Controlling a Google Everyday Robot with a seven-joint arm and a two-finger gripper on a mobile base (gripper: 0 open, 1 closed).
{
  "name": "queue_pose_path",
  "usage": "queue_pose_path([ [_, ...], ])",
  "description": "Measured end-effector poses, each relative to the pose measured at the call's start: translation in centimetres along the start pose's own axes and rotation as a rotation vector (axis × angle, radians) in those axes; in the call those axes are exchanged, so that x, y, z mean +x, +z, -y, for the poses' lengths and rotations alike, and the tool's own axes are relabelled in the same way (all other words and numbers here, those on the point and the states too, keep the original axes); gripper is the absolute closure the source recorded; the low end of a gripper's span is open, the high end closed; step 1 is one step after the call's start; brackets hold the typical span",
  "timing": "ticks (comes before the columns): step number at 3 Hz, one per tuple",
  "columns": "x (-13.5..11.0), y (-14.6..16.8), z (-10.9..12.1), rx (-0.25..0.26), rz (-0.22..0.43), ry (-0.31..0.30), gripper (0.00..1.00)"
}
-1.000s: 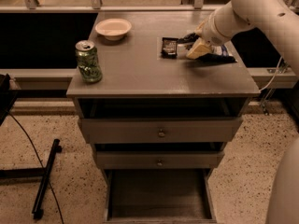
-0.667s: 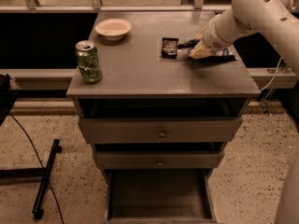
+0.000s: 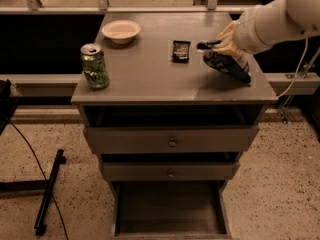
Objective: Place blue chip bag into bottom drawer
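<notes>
The blue chip bag (image 3: 229, 65), crumpled dark blue foil with white patches, hangs tilted just above the right side of the cabinet top (image 3: 150, 79). My gripper (image 3: 216, 46) comes in from the right on a white arm and is shut on the bag's upper end. The bottom drawer (image 3: 170, 227) is pulled out below, a wide grey tray with nothing showing inside. It lies in front of and well below the bag.
A small flat black packet (image 3: 181, 50) lies just left of the gripper. A green can (image 3: 95, 66) stands at the front left and a white bowl (image 3: 121, 31) at the back left. Two shallower drawers with knobs (image 3: 172, 142) are closed. A black stand (image 3: 47, 194) is on the floor at left.
The gripper has closed on the bag and raised it off the top, moving it a little right and toward the front edge. The black packet has stayed in place.
</notes>
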State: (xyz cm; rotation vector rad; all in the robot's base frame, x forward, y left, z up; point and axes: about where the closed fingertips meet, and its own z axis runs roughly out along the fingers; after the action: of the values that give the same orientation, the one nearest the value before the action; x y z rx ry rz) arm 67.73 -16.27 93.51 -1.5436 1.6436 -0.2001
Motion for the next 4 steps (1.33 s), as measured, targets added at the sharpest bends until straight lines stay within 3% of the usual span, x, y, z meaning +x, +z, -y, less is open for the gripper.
queue_pose_path([
  [1, -4.0, -6.6, -1.7, 0.079, 0.093, -0.043, 1.0],
  [2, -6.1, -12.7, -5.5, 0.111, 0.136, 0.027, 1.0],
  [3, -4.2, -14.7, -10.6, 0.031, 0.116, 0.161, 1.0],
  [4, -1.2, -12.6, -17.2, -0.091, 0.156, 0.337, 1.0],
])
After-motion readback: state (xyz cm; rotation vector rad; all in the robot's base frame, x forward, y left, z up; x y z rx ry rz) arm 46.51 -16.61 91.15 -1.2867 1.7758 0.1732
